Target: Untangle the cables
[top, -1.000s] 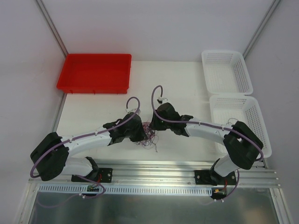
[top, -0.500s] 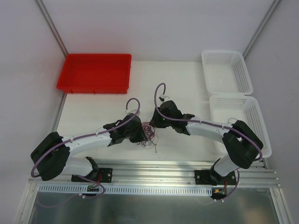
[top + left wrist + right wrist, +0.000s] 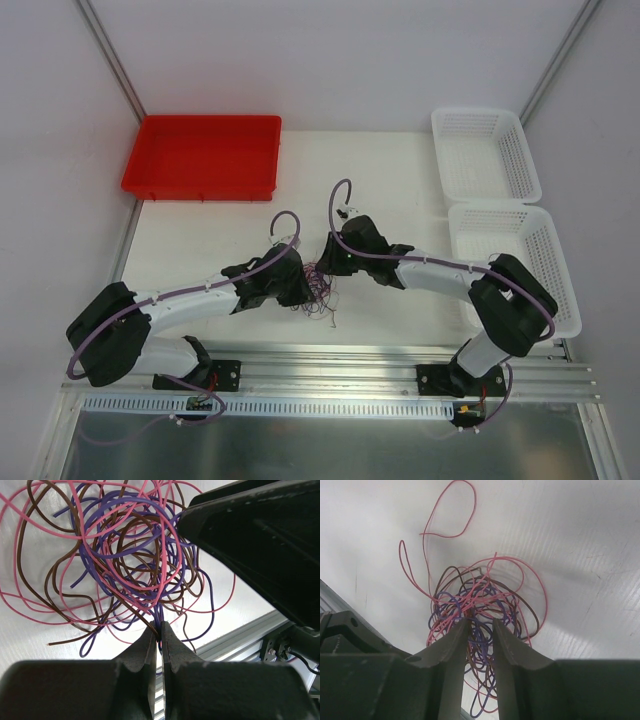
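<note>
The cables (image 3: 320,287) are a small tangle of pink, purple and dark brown wires on the white table between my two grippers. My left gripper (image 3: 303,289) is at the tangle's left side. In the left wrist view it (image 3: 160,631) is shut on a few purple and brown strands at the near edge of the tangle (image 3: 130,555). My right gripper (image 3: 326,265) is at the tangle's upper right. In the right wrist view it (image 3: 480,626) is open, jaws a little apart, with strands of the tangle (image 3: 480,597) lying between them.
A red tray (image 3: 200,155) stands at the back left. Two white baskets (image 3: 485,150) (image 3: 515,260) stand at the right. An aluminium rail (image 3: 330,355) runs along the table's near edge. The right arm's black body (image 3: 260,540) looms close over the tangle.
My right gripper has moved a little left and closer onto the tangle. The left gripper has stayed in place, holding its strands.
</note>
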`<action>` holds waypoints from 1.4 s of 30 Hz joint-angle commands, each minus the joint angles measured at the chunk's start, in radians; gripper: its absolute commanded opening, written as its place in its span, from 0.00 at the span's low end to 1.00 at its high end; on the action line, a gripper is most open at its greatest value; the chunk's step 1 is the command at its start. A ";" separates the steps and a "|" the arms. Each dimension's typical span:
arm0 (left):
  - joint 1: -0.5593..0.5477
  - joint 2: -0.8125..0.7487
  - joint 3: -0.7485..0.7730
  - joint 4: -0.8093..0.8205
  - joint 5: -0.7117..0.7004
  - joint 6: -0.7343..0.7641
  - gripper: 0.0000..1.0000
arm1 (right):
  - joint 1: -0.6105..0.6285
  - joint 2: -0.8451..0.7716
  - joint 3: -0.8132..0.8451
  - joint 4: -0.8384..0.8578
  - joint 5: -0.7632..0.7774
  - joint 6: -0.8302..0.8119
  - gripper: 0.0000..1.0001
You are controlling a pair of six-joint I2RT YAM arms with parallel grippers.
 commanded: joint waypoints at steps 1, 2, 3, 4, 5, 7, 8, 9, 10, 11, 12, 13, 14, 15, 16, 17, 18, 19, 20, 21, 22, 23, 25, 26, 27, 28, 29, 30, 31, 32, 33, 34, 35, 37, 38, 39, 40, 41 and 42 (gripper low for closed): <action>-0.015 -0.002 -0.009 0.028 0.003 0.011 0.00 | 0.001 0.017 0.016 0.038 -0.030 -0.002 0.29; -0.015 -0.002 -0.011 0.028 0.001 0.010 0.00 | 0.001 0.017 0.014 0.037 -0.030 0.000 0.29; -0.015 -0.004 -0.014 0.028 -0.002 0.010 0.00 | 0.000 0.017 0.010 0.035 -0.029 -0.002 0.27; -0.015 -0.004 -0.015 0.028 -0.003 0.008 0.00 | 0.001 0.016 0.008 0.035 -0.030 -0.005 0.25; -0.015 -0.004 -0.017 0.028 -0.010 0.008 0.00 | -0.002 0.011 0.008 0.032 -0.029 -0.009 0.24; -0.015 -0.007 -0.020 0.028 -0.014 0.010 0.00 | 0.001 0.005 0.007 0.024 -0.029 -0.014 0.22; -0.015 -0.008 -0.022 0.028 -0.017 0.008 0.00 | 0.000 0.001 0.007 0.023 -0.024 -0.017 0.22; -0.017 -0.008 -0.023 0.029 -0.017 0.010 0.00 | 0.000 -0.001 0.007 0.014 -0.019 -0.017 0.23; -0.015 -0.008 -0.025 0.028 -0.017 0.008 0.00 | 0.000 0.001 0.007 0.012 -0.016 -0.018 0.23; -0.015 -0.011 -0.023 0.028 -0.017 0.008 0.00 | -0.003 0.002 0.007 0.011 -0.018 -0.017 0.24; -0.015 -0.010 -0.023 0.028 -0.017 0.010 0.00 | -0.003 0.007 0.007 0.009 -0.019 -0.017 0.29; -0.015 -0.013 -0.025 0.028 -0.016 0.010 0.00 | -0.007 0.011 0.008 0.009 -0.021 -0.015 0.31; -0.015 -0.016 -0.026 0.029 -0.017 0.010 0.00 | -0.005 0.014 0.010 0.011 -0.024 -0.017 0.34; -0.017 -0.016 -0.028 0.028 -0.019 0.010 0.00 | -0.005 0.020 0.011 0.012 -0.027 -0.015 0.35; -0.015 -0.019 -0.028 0.028 -0.019 0.010 0.00 | -0.005 0.022 0.011 0.014 -0.029 -0.015 0.36; -0.015 -0.019 -0.029 0.028 -0.020 0.010 0.00 | -0.003 0.024 0.013 0.014 -0.030 -0.015 0.36; -0.015 -0.021 -0.031 0.028 -0.019 0.010 0.00 | -0.007 0.024 0.013 0.017 -0.030 -0.015 0.35; -0.015 -0.022 -0.031 0.028 -0.020 0.008 0.00 | -0.007 0.022 0.013 0.017 -0.032 -0.015 0.33; -0.015 -0.022 -0.032 0.029 -0.022 0.010 0.00 | -0.007 0.020 0.013 0.018 -0.030 -0.018 0.30; -0.015 -0.021 -0.032 0.028 -0.020 0.008 0.00 | -0.007 0.019 0.013 0.020 -0.032 -0.020 0.29; -0.015 -0.018 -0.032 0.029 -0.020 0.008 0.00 | -0.005 0.016 0.011 0.021 -0.033 -0.023 0.27; -0.015 -0.018 -0.032 0.029 -0.019 0.008 0.00 | -0.007 0.014 0.011 0.023 -0.036 -0.026 0.23; -0.015 -0.011 -0.032 0.029 -0.020 0.010 0.00 | -0.005 0.008 0.011 0.024 -0.042 -0.029 0.18; -0.015 -0.010 -0.031 0.029 -0.020 0.008 0.00 | -0.005 0.004 0.011 0.024 -0.042 -0.031 0.12; -0.015 -0.008 -0.031 0.031 -0.020 0.007 0.00 | -0.005 0.001 0.008 0.023 -0.041 -0.031 0.09; -0.015 -0.007 -0.032 0.029 -0.020 0.001 0.00 | -0.007 -0.006 0.008 0.023 -0.041 -0.031 0.06; -0.015 -0.008 -0.037 0.028 -0.020 -0.002 0.00 | -0.008 -0.022 0.007 0.014 -0.038 -0.035 0.01; -0.015 -0.008 -0.038 0.028 -0.020 -0.005 0.00 | -0.008 -0.033 0.007 0.006 -0.033 -0.038 0.01; -0.015 -0.010 -0.043 0.028 -0.043 -0.015 0.00 | -0.008 -0.045 0.008 -0.002 -0.027 -0.043 0.01; -0.015 -0.011 -0.049 0.028 -0.051 -0.021 0.00 | -0.010 -0.079 0.011 -0.026 -0.015 -0.058 0.01; -0.015 -0.011 -0.052 0.026 -0.054 -0.025 0.00 | -0.008 -0.097 0.014 -0.044 -0.006 -0.067 0.01; -0.015 -0.014 -0.055 0.026 -0.057 -0.036 0.00 | -0.008 -0.120 0.029 -0.069 0.007 -0.078 0.01; -0.015 -0.014 -0.060 0.025 -0.066 -0.042 0.00 | -0.008 -0.142 0.039 -0.124 0.035 -0.089 0.01; -0.014 -0.013 -0.061 0.014 -0.076 -0.056 0.00 | -0.010 -0.214 0.078 -0.195 0.082 -0.135 0.01; -0.012 -0.013 -0.063 0.007 -0.080 -0.062 0.00 | -0.010 -0.237 0.095 -0.269 0.132 -0.155 0.01; -0.011 -0.014 -0.061 -0.009 -0.091 -0.068 0.00 | -0.010 -0.287 0.111 -0.308 0.158 -0.190 0.01; -0.009 -0.014 -0.061 -0.020 -0.096 -0.077 0.00 | -0.010 -0.314 0.126 -0.345 0.184 -0.209 0.01; -0.006 -0.013 -0.060 -0.026 -0.099 -0.084 0.00 | -0.011 -0.341 0.164 -0.415 0.233 -0.225 0.01; -0.004 -0.013 -0.060 -0.035 -0.106 -0.088 0.00 | -0.013 -0.390 0.180 -0.448 0.255 -0.261 0.01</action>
